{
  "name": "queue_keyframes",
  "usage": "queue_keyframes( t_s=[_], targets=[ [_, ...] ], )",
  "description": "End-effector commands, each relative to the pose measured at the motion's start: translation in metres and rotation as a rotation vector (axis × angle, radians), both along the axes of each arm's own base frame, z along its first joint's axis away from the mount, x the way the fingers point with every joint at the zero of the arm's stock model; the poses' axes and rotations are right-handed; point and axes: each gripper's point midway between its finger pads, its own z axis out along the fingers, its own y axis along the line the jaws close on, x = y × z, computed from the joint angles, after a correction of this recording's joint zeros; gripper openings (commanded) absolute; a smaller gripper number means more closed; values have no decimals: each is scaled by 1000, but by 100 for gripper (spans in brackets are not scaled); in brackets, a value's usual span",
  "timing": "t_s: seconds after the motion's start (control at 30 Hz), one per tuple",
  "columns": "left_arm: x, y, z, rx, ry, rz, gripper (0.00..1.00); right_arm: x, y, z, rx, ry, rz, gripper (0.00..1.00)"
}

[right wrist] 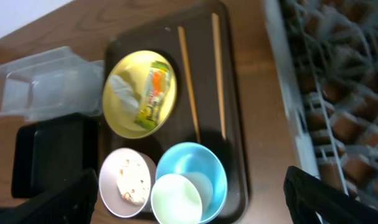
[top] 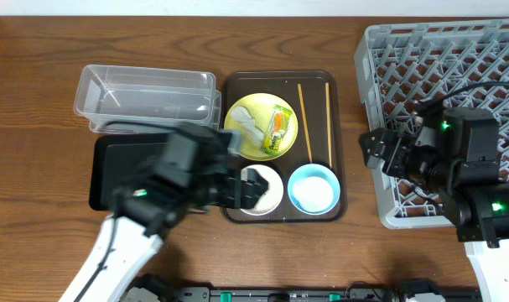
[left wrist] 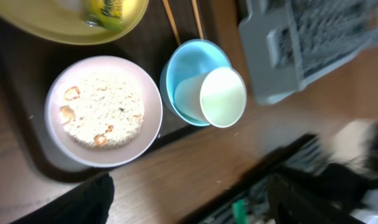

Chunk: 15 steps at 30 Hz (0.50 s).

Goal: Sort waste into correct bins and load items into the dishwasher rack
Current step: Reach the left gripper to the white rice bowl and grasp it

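Observation:
On the brown serving tray (top: 234, 84) a yellow plate (top: 252, 111) holds a white tissue (top: 247, 130) and a green-yellow-orange wrapper (top: 277, 132). Two chopsticks (top: 304, 122) lie beside it. A white bowl (left wrist: 103, 112) holds rice and beige scraps. A light blue bowl (left wrist: 189, 74) holds a pale green cup (left wrist: 223, 96). My left gripper (left wrist: 195, 205) is open and empty above the table, near the white bowl. My right gripper (right wrist: 190, 186) is open and empty, between the tray and the grey rack (top: 455, 59). The clear tub (top: 145, 96) and black tray (top: 111, 164) stand left.
My left arm covers part of the black tray and part of the white bowl in the overhead view. My right arm hangs over the rack's near left corner. Bare wooden table (top: 36, 126) lies left of the bins.

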Motion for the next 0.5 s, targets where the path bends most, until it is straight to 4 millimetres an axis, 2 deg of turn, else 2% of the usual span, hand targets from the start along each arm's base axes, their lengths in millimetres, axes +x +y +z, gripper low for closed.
queue_keyframes(
  t_s=[0.0,0.1,0.2,0.27,0.37,0.47],
  targets=[
    [11,-14,-26,185,-74,-19,78,-1,-5,1,18,27,-59,93],
    [17,-36,-54,281,-92,-37,74,-3,-5,0,8,31,-47,95],
    [22,-60,-76,286,-88,-75,70,-4,-3,0,7,31,-28,95],
    [27,-70,-91,292,-74,-79,66,-5,-2,-1,6,33,-16,96],
    [30,-83,-104,258,-40,-85,61,-6,-2,-2,5,41,-17,96],
    [27,-98,-107,202,-18,-112,58,-6,-2,-2,5,40,-17,96]
  ],
)
